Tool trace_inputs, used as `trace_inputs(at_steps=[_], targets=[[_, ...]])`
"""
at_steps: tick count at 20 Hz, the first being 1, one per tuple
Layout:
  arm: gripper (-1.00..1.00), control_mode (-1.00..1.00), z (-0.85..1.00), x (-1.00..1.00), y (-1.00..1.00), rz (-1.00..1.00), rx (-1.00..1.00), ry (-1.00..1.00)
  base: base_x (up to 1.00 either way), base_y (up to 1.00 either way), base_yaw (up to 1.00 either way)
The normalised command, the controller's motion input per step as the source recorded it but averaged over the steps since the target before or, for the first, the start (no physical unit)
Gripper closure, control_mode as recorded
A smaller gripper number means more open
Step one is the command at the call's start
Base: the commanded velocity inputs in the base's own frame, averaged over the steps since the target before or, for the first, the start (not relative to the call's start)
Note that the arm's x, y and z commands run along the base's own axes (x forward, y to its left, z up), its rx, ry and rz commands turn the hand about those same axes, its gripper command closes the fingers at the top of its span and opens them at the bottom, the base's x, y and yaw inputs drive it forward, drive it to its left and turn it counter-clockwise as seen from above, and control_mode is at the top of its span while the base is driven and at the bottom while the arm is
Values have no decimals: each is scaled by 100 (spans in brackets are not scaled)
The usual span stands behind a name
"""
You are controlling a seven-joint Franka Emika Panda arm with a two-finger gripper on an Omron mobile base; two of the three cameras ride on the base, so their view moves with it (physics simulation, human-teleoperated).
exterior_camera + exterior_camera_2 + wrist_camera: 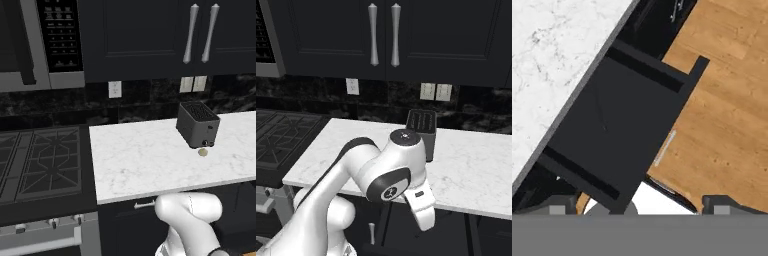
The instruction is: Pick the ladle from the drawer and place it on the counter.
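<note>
Black on black is the trouble here: the ladle (600, 112) shows in the hand view only as a thin dark line lying in the open drawer (619, 130), left of frame centre, running roughly top to bottom with a slight slant. The drawer is pulled out from under the tabletop (557, 60), whose white marble fills the upper left of that view; wooden floor (727, 100) fills the right. The pincer (639, 205) hangs above the drawer, its two tips at the bottom of the frame set well apart with nothing between them.

The step in hand looks like the approach for the pick, so the task is at an early stage. To do it well, I judge the hand should shift toward the line so that it sits midway between the tips, then turn until the fingers close across the handle, not along it. Descend straight, mindful of the drawer's walls and the tabletop edge just beside it. The rod is slim and may slip or roll, so close low and squarely.

In the left base view, a toaster (198, 124) stands at centre right on the tabletop, leaving bare marble on its left for the drop.
</note>
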Motion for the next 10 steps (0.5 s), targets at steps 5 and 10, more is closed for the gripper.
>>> trace_inputs(at_steps=[5,10], targets=[[-100,-100,-95,0,-68,-36,25,42,0,0,0],[-100,-100,-81,0,-35,-30,26,11,0,0,0]])
